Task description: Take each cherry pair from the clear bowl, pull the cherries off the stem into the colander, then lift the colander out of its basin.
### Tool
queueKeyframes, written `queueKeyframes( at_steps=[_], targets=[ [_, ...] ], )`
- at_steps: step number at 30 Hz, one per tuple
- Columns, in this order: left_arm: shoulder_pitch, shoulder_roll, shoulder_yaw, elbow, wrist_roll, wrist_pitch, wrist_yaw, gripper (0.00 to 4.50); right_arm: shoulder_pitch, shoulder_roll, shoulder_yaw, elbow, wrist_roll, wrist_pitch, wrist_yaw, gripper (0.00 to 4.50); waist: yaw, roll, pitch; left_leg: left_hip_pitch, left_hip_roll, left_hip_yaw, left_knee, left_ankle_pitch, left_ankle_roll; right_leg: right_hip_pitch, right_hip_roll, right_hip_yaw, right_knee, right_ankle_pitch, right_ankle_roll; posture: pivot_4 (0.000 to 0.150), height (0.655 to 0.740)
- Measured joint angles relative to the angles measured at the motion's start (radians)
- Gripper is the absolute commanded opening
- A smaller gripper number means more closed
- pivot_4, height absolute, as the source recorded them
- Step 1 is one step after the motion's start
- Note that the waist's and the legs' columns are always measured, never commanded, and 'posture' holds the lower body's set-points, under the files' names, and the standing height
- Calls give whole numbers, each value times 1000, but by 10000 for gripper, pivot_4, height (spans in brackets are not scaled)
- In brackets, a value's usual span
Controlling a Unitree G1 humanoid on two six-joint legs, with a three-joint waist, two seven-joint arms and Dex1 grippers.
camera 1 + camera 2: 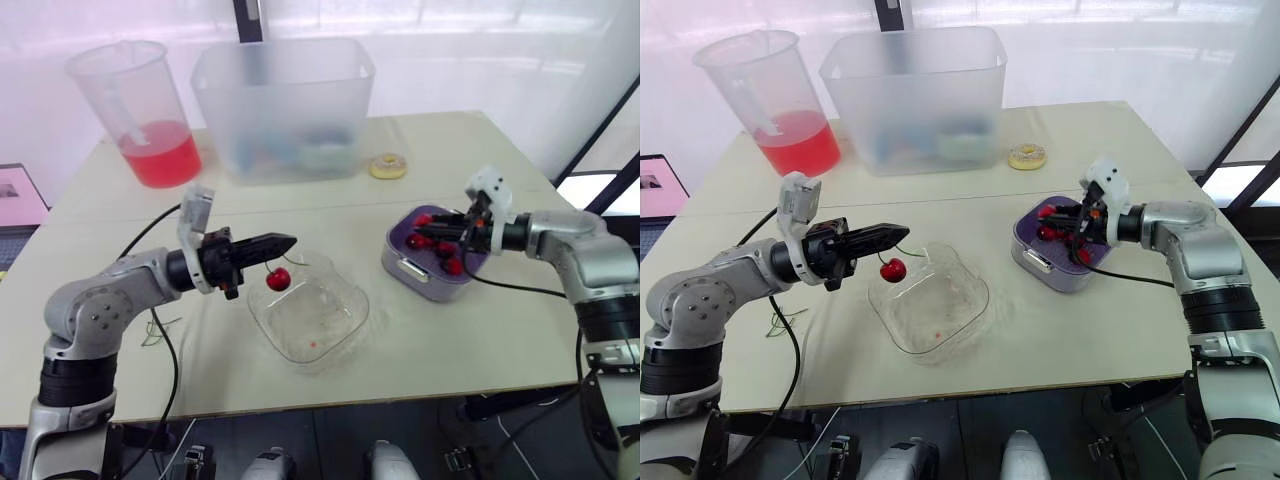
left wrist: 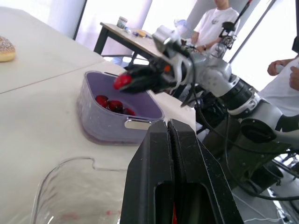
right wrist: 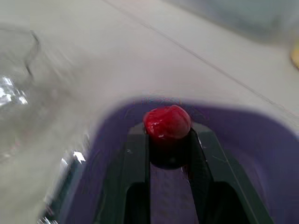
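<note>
My left gripper (image 1: 291, 241) is shut on a thin stem, and one red cherry (image 1: 278, 279) hangs from it above the near-left rim of the clear bowl (image 1: 325, 320). The bowl looks bare apart from a small red speck. To the right, the purple colander (image 1: 422, 281) sits in its basin with several cherries (image 1: 447, 256) inside. My right gripper (image 1: 432, 222) hovers over its far side, shut on a single red cherry (image 3: 167, 122). In the left wrist view my shut fingers (image 2: 161, 154) point toward the colander (image 2: 100, 121).
At the back stand a pitcher of red liquid (image 1: 142, 115) and a large frosted tub (image 1: 283, 105). A donut (image 1: 387, 166) lies behind the colander. Loose stems (image 1: 155, 330) lie near my left arm. A laptop (image 1: 18, 195) sits at the left edge. People (image 2: 219, 23) stand beyond the table.
</note>
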Motion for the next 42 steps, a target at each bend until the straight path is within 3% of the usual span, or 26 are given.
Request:
queueKeyframes(
  at_steps=[2,6,7,11,15,20,23,30,40,42],
  targets=[
    [0,-1,0,0,0,0,3,0,2,5,9,19,-20,-22,10,22274,-1,0,0,0,0,0,0,0,0,0,0,0,0,0,0,1500,7400],
    [0,-12,0,-2,-1,0,20,0,1,15,11,47,-53,-61,16,43355,3,0,0,0,0,0,0,0,0,0,0,0,0,0,0,1500,7400],
    [0,-13,0,-2,-2,0,24,0,1,15,8,51,-53,-60,19,44695,5,0,0,0,0,0,0,0,0,0,0,0,0,0,0,1500,7400],
    [-1,-20,0,-6,-6,0,44,0,-7,15,-34,19,-22,-23,39,44695,5,0,0,0,0,0,0,0,0,0,0,0,-4,0,0,1500,7400],
    [-19,-40,0,-7,-28,1,63,0,-8,50,-97,-188,133,156,62,44695,2,0,0,0,1,0,0,0,0,1,1,0,-6,0,0,1500,7400],
    [-43,-49,0,-8,-41,2,80,0,10,204,-129,-472,365,408,-22,44695,4,0,0,0,1,-1,1,0,0,2,1,0,-6,0,0,1500,7400],
    [-43,-51,0,-9,-50,4,86,0,58,281,-106,-551,419,468,-86,44695,10,0,0,0,0,-3,1,0,0,4,0,-1,-6,0,0,1500,7400],
    [-48,-68,-5,-12,-69,16,103,0,81,389,-83,-619,510,545,-166,44695,3,0,0,0,0,-3,1,0,0,4,1,-1,-7,0,0,1500,7400],
    [-46,-78,-13,-31,-70,18,119,0,95,451,-26,-636,511,575,-238,44695,4,0,0,0,0,-3,1,0,0,4,1,-1,-7,0,0,1500,7400],
    [-46,-79,-13,-31,-70,18,121,0,100,459,-21,-635,512,577,-245,38814,3,0,0,0,0,-3,1,0,0,4,1,-1,-7,0,0,1500,7400]
  ],
)
